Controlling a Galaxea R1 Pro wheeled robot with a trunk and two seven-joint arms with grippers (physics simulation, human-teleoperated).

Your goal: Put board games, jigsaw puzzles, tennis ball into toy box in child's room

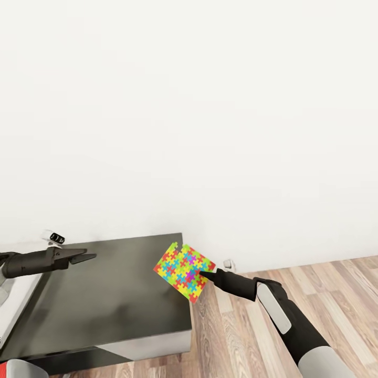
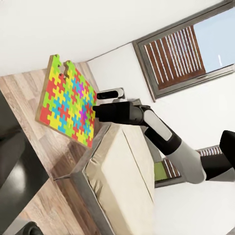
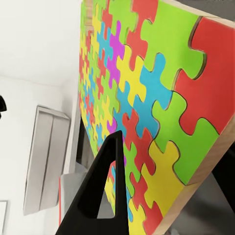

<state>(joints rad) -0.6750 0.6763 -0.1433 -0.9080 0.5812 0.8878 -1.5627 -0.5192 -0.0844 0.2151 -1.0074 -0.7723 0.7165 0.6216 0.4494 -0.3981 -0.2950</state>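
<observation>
The dark lower section of the table (image 1: 100,299) lies below both arms, with a bed (image 2: 117,186) in the left wrist view. The jigsaw puzzle (image 1: 184,271) hangs tilted in the air over the table's right end — pinched at its edge by the right gripper (image 1: 206,273), jaws closed on it. The left gripper (image 1: 84,256) hovers well apart, fingers spread open. No toy box in sight — the puzzle needs carrying there.

One jigsaw puzzle (image 1: 185,271), one table (image 1: 105,304), one bed (image 2: 122,186) and two grippers, left gripper (image 1: 86,256) and right gripper (image 1: 206,274).
</observation>
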